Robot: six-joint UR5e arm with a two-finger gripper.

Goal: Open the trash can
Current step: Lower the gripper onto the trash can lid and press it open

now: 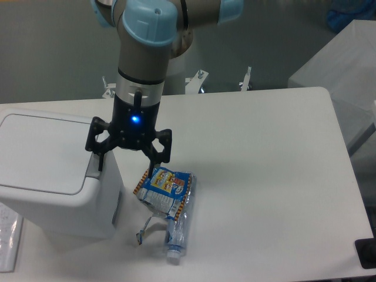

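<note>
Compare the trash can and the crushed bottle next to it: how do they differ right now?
The trash can is large, boxy and plain white; the bottle is small, clear and crumpled. The trash can stands upright with its lid shut; the bottle lies flat. The open gripper has one finger at the trash can's right rim and the other above a snack wrapper. Both rest on the white table.

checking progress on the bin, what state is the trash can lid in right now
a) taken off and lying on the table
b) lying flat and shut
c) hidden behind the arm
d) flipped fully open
b: the trash can has its white lid lying flat on top with no gap showing, while the open gripper hangs at its right rim by the grey tab.
</note>
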